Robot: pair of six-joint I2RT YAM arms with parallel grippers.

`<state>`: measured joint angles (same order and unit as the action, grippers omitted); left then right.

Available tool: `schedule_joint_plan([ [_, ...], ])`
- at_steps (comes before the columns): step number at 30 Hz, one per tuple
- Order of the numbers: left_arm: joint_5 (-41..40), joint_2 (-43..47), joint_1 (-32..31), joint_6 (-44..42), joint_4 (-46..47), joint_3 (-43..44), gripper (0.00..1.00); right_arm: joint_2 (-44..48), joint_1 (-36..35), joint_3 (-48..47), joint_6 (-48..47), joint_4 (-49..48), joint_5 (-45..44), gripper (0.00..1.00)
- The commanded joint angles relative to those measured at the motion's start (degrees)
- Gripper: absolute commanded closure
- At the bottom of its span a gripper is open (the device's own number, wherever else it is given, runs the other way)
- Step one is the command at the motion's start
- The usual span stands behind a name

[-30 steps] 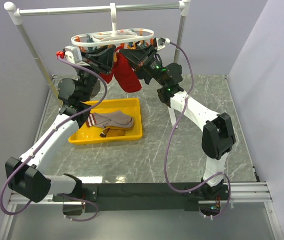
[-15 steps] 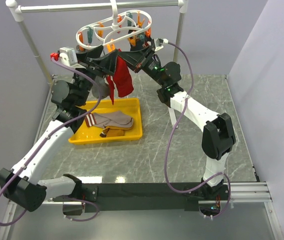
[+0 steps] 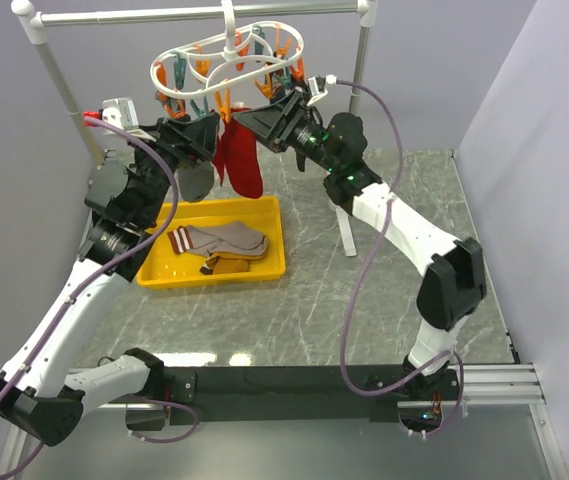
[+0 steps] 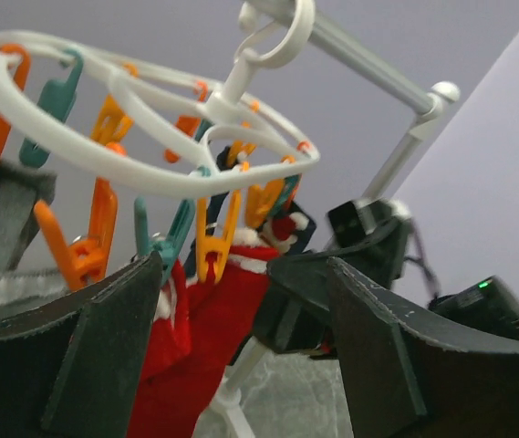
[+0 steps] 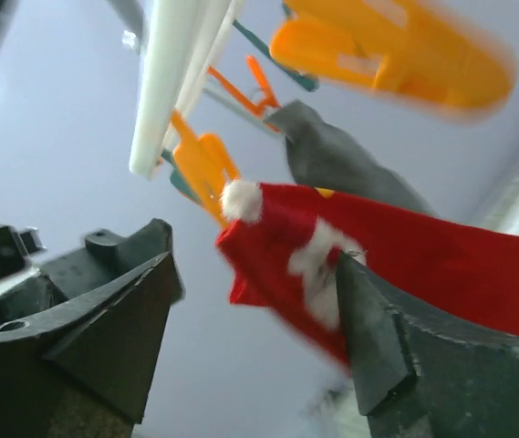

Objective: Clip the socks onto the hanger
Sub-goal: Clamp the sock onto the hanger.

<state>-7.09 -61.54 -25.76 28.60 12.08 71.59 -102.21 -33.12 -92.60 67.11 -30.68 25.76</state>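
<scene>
The white plastic oval ring hanger hangs by its hook from the white pole-and-rail stand over the far edge of the grey marbled worktop, with orange and teal pegs dangling round its rim. The red fabric socks with white cuffs hang from pegs on its near side. The left wrist view shows them gripped at the cuff under an orange and a teal peg. A grey sock hangs just beside them, toward the left edge.

Both arms reach up to the hanger. The left gripper sits just left of the red socks with its jaws apart and nothing between them. The right gripper sits just right of them, its jaws also apart and empty, with the red cuff beyond its tips.

So the task looks partly done: at least four socks appear clipped. A yellow plastic tray toward the far-left corner holds what is left. That is grey-beige fabric with a dark striped cuff, one sock or two I cannot tell, and a brown-mustard sock at its near rim. Many pegs hang free.
</scene>
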Motion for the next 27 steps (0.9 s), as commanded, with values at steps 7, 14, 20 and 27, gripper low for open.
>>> schedule_joint_plan([
  [7, -3.9, 2.3, -0.1, 4.3, -22.9, 6.2, 0.2, 18.3, 0.2, -0.7, -33.2, 27.6, -11.1, 0.16],
  [14, -3.3, 6.4, 0.5, 6.7, -30.6, 4.0, 0.19, 31.0, 0.2, 10.3, -47.0, 30.2, -20.9, 0.12],
  [20, 0.2, 7.2, 1.1, 8.4, -37.0, 0.8, 0.18, 37.8, 0.3, 17.9, -52.9, 36.0, -25.7, 0.09],
  [27, 3.2, 12.2, 1.1, 13.2, -33.1, -12.4, 0.19, 47.2, 0.2, 36.3, -51.2, 33.7, -30.4, 0.07],
])
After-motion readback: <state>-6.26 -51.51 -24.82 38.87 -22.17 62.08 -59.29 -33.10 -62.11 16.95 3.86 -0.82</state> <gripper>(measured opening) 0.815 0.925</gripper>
